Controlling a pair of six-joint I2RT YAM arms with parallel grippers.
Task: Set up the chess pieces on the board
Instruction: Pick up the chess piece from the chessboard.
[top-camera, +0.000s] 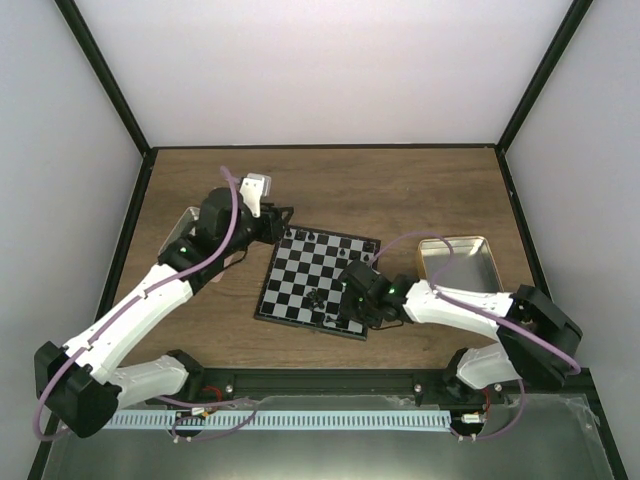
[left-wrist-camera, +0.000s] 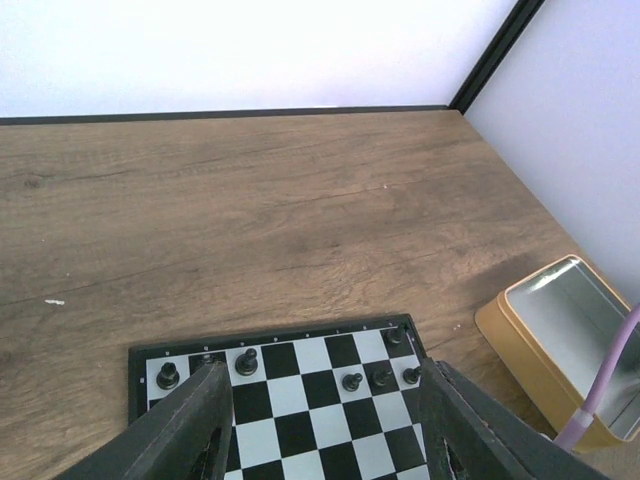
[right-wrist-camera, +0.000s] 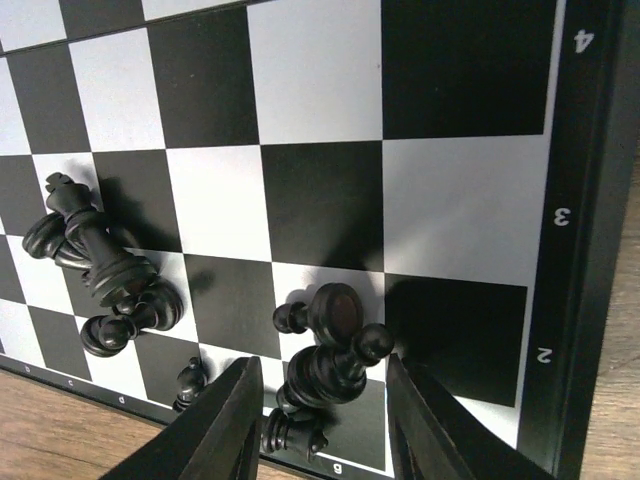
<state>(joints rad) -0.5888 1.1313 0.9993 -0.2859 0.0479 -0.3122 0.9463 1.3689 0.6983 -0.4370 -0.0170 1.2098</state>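
Right end effector (right-wrist-camera: 318, 385), wide, straddles toppled tiny black chess pieces (right-wrist-camera: 335, 312) on black-silver square chessboard (right-wrist-camera: 320, 70); we judge pcs light, stiff, slippery, so pinch mid-stem. Left end effector (left-wrist-camera: 325, 400) wide too.

Right gripper (top-camera: 350, 300) blocks the board's (top-camera: 300, 270) corner by the worktop's (top-camera: 330, 185) front edge; pieces (top-camera: 316, 297) there too tiny to identify.

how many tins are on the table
2: a tin right of the board, a tin left of it, partly hidden by the left arm.
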